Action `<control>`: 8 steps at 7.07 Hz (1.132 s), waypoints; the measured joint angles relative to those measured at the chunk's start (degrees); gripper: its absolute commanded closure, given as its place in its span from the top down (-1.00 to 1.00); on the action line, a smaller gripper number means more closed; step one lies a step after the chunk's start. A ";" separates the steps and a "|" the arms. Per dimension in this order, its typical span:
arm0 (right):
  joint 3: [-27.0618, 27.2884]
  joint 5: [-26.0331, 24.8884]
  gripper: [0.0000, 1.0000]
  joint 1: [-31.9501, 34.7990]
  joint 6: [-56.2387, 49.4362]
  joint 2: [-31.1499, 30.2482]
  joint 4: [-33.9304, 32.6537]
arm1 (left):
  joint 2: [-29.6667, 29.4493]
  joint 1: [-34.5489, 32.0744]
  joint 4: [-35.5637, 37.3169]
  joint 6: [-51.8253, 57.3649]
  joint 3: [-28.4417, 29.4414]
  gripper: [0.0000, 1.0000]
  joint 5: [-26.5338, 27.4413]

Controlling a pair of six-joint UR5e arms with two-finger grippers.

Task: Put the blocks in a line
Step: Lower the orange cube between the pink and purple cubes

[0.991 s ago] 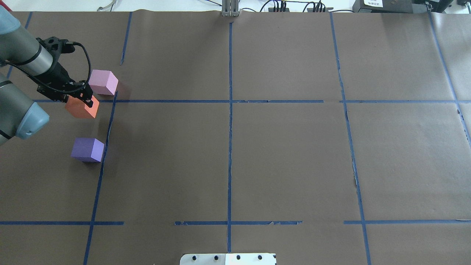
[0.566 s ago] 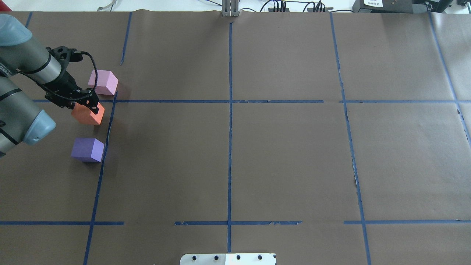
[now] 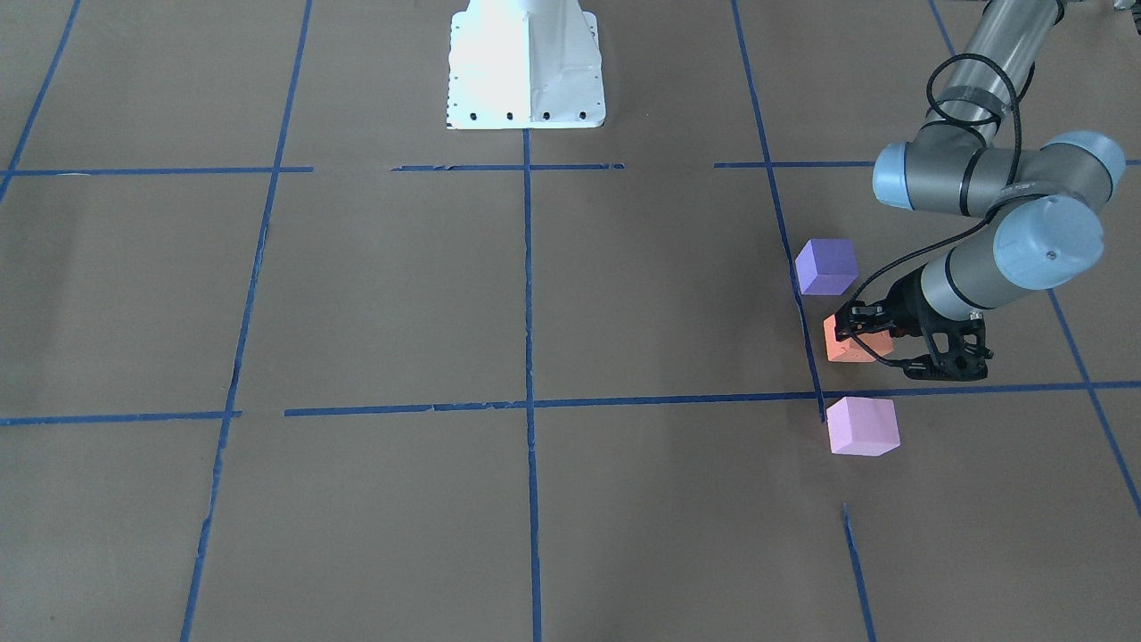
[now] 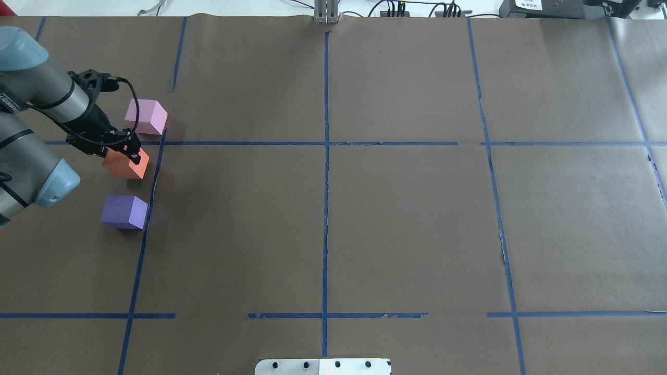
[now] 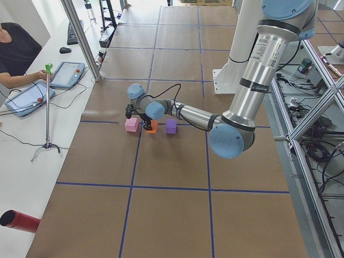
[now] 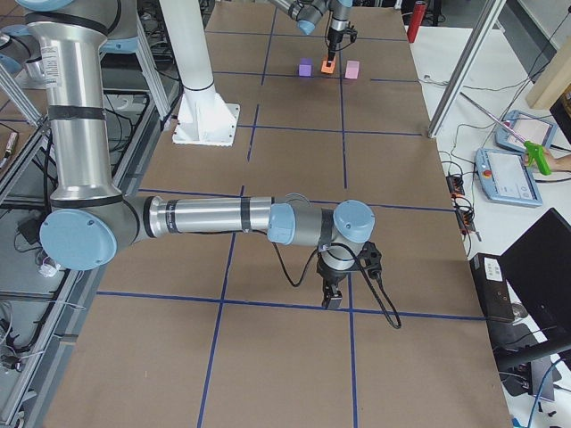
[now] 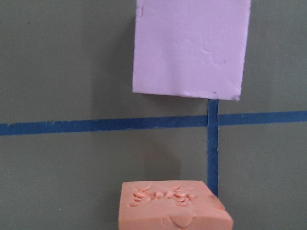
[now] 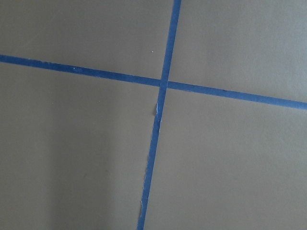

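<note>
Orange block [image 4: 125, 166], clamped in left pincer [image 4: 131, 154] (right pincer [image 6: 332, 300]: cannot tell), shifted toward purple block [image 4: 124, 211].

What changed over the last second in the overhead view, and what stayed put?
The left gripper, shut on the orange block, carried it toward the robot and slightly to the view's right, into the gap between the pink block and the purple block. Most of that travel came early, with only a small shift afterwards. The pink and purple blocks did not move, and the grip was not released.
</note>
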 measured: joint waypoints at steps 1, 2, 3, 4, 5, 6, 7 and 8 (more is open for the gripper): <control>-0.01 0.00 1.00 0.00 0.00 0.00 0.00 | -0.03 0.05 -0.25 -0.06 0.11 -0.96 0.00; -0.01 0.00 1.00 0.00 0.00 0.00 0.00 | -0.08 0.13 -0.36 -0.26 0.13 -0.95 0.00; -0.01 0.00 1.00 0.00 0.00 0.00 0.00 | -0.12 0.36 -0.42 -0.60 0.13 -0.92 0.00; -0.01 0.00 1.00 0.00 0.00 0.00 0.00 | -0.17 0.74 -0.45 -0.87 0.11 -0.80 0.00; 0.00 0.00 1.00 0.00 0.00 0.00 0.00 | -0.19 1.02 -0.46 -1.03 0.10 -0.21 0.00; 0.02 0.00 1.00 0.00 0.00 0.00 0.00 | -0.18 1.15 -0.47 -1.07 0.12 0.99 0.00; 0.03 0.00 1.00 0.00 0.00 0.00 0.00 | -0.17 1.19 -0.47 -1.02 0.17 1.00 0.00; 0.04 0.00 1.00 0.00 0.00 0.00 0.00 | -0.16 1.22 -0.49 -0.95 0.19 1.00 0.00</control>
